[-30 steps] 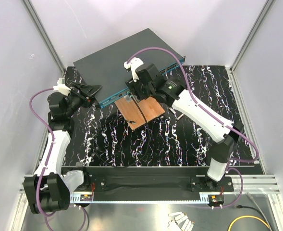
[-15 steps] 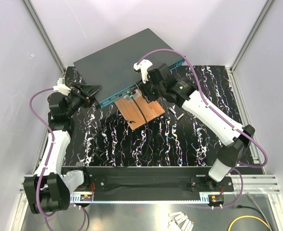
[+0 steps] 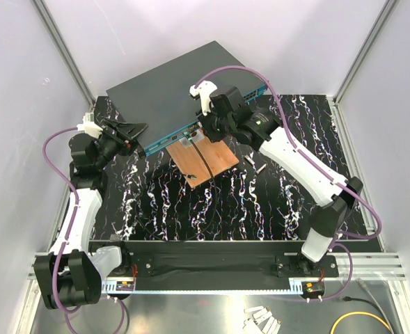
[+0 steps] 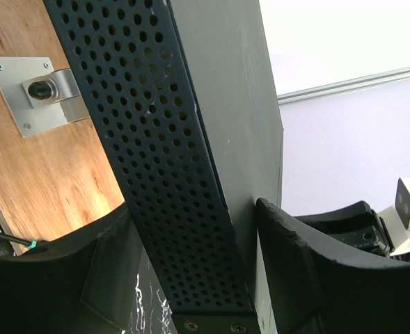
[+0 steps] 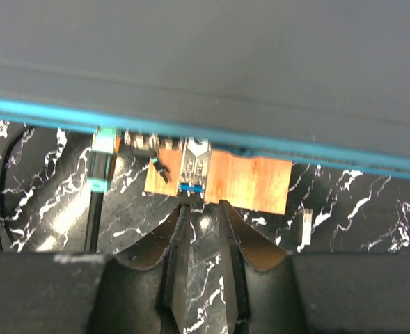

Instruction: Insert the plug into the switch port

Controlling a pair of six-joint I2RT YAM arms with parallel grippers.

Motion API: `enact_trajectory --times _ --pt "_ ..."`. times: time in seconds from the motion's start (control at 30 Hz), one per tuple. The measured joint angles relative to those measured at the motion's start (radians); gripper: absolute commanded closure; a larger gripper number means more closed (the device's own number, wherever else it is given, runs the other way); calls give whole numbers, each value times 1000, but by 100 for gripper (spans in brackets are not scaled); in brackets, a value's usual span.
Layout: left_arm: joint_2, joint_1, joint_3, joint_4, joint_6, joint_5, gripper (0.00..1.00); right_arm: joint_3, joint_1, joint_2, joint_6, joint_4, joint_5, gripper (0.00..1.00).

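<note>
The switch (image 3: 177,87) is a flat box with a dark grey top and a teal front edge (image 5: 211,132), held up well above the table. My left gripper (image 3: 130,131) is shut on its left corner; in the left wrist view (image 4: 198,209) the fingers press both faces beside the perforated side (image 4: 156,153). A teal plug (image 5: 101,170) on a black cable (image 3: 206,161) sits against the front edge; I cannot tell how deep it is. My right gripper (image 3: 206,131) (image 5: 203,206) is empty, jaws slightly apart, just in front of that edge.
A copper-brown board (image 3: 205,158) lies on the table below the switch, carrying a metal bracket; a silver connector with a blue tab (image 5: 194,167) sits in the switch's front edge. Small white pieces (image 3: 250,159) (image 5: 303,229) lie on the black marbled table (image 3: 260,202) right of the board.
My right gripper has moved right and back from over the board's rear end and now hovers at the switch's front edge. The left arm and the switch have not moved.
</note>
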Motion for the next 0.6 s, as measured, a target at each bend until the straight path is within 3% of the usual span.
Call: enact_trajectory --times 0.27,0.6 --pt "0 0 0 0 -1 0 39 67 0 71 10 15 13 79" --pt "-3 -4 0 -4 -8 -8 66 139 0 114 42 -42 17 96"
